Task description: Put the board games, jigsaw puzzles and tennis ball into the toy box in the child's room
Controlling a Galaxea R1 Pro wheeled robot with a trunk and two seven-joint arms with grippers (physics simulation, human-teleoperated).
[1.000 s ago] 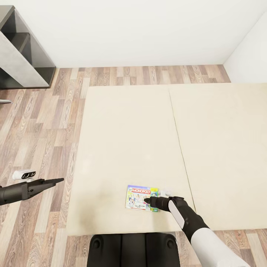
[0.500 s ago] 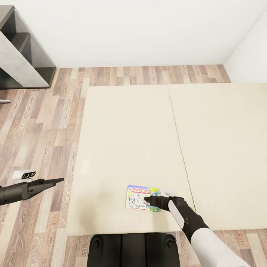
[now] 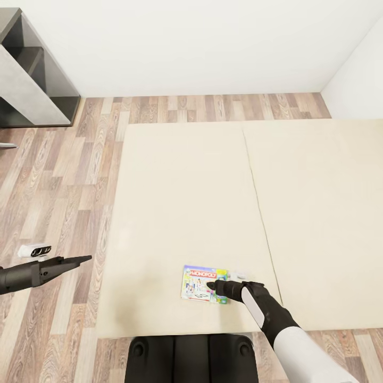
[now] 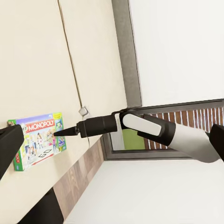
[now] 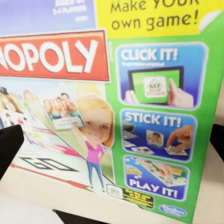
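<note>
the black right gripper (image 3: pixel 213 288), fingers spread, hovers over the flat colourful monopoly board game box (image 3: pixel 198 283) lying near the front edge of the cream bed (image 3: pixel 186 202); nothing lifted yet. the black left gripper (image 3: pixel 85 259), fingers spread, hangs over the wooden floor (image 3: pixel 64 170). judging by this, most of the task remains.

A flat, colourful Monopoly board game box (image 3: pixel 200 283) lies on the cream bed (image 3: pixel 186 213), near the bed's front edge. The right arm's black gripper (image 3: pixel 213 288) reaches over the box's right part, its fingers spread apart and pointing left; whether it touches the box cannot be told. The left arm's black gripper (image 3: pixel 85 259) hangs over the wood-plank floor (image 3: pixel 64 175) off the bed's left edge, fingers spread apart. A small white device (image 3: pixel 34 250) is mounted on the left arm. A grey shelf unit (image 3: pixel 32 80) stands against the white wall.
</note>
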